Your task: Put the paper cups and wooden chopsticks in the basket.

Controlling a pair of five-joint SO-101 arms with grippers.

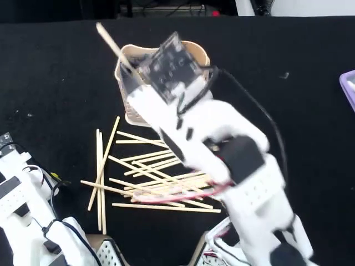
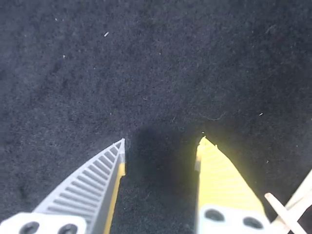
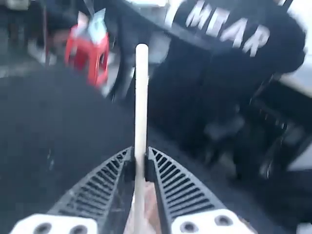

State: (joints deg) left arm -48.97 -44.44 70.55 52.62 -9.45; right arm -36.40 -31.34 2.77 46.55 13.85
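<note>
My right gripper (image 3: 140,153) is shut on a single wooden chopstick (image 3: 141,97), which sticks out straight beyond the fingertips. In the high view that arm stretches over the tan basket (image 1: 199,52) at the back of the table, and the held chopstick (image 1: 111,41) slants up and away past the basket's rim. Several loose chopsticks (image 1: 150,177) lie scattered on the black cloth in front of the basket. My left gripper (image 2: 161,144) stands open just above bare cloth, with nothing between its fingers; two chopstick ends (image 2: 292,204) cross close beside it.
The left arm's white body (image 1: 22,210) sits at the near left corner. A purple object (image 1: 348,86) pokes in at the right edge. A person in dark clothing stands behind the table in the right wrist view.
</note>
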